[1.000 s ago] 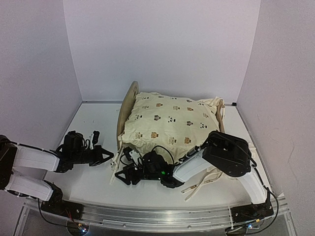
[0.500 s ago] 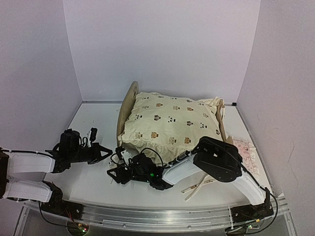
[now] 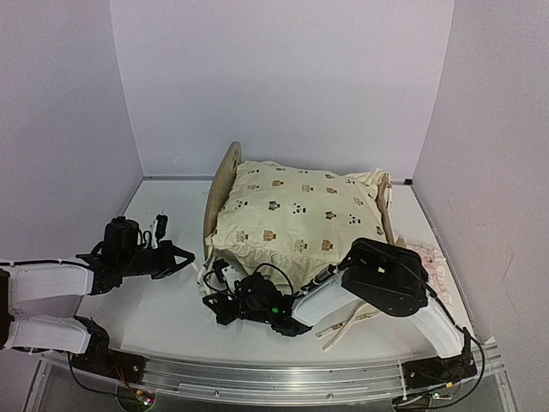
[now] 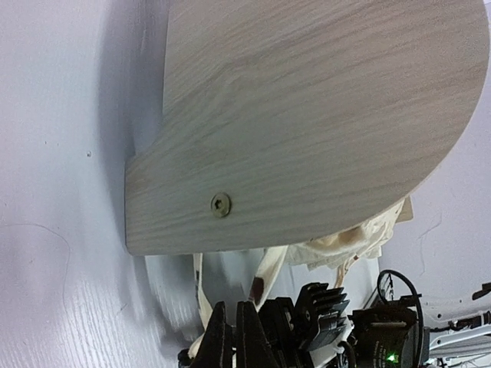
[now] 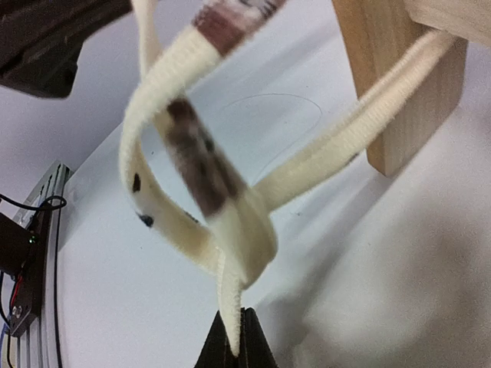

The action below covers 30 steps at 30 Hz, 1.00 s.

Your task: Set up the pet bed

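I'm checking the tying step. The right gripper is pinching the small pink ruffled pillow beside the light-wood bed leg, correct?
Not quite. The right gripper is pinching a cream fabric tie with brown print, not the pink pillow. The right wrist view shows the strap looping up from its closed fingertips, beside the light-wood bed leg.

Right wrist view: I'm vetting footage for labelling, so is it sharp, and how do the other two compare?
Right wrist: the tie pinched by the right hand is smeared near the lens, the wooden leg soft. Left wrist: headboard grain crisp. Top external: even light, soft shadows, no glare.
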Tool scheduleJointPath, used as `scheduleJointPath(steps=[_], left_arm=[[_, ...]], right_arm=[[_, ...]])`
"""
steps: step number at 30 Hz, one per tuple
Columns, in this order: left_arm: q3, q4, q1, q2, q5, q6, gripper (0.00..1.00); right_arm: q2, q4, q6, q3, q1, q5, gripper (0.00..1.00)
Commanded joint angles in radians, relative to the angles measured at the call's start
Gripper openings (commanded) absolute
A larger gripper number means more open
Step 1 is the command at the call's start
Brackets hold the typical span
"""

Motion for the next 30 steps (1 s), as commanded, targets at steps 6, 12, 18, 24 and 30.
scheduleJointPath(steps=[6,12,18,24,30], left_arm=[[0.226,-0.104,-0.001,0.038,-0.112,0.067,0.0],[0.374,-0.197,0.02,0.106,-0.166,0.111,0.0],[0.46,-0.31,0.067,0.107,-0.29,0.141,0.0],[0.479,-0.364,0.152,0.074,-0.358,0.145,0.0],[0.461,-0.394,0.18,0.031,-0.412,0.128,0.0]], right_arm=[[-0.134,-0.05,-0.066,-0.196,0.004,0.104,0.0],[-0.26,-0.049,-0.045,-0.386,-0.038,0.211,0.0],[-0.284,-0.051,0.029,-0.46,-0.106,0.146,0.0],[-0.277,-0.057,0.032,-0.448,-0.138,0.083,0.0],[-0.267,-0.068,0.025,-0.4,-0.153,0.021,0.0]])
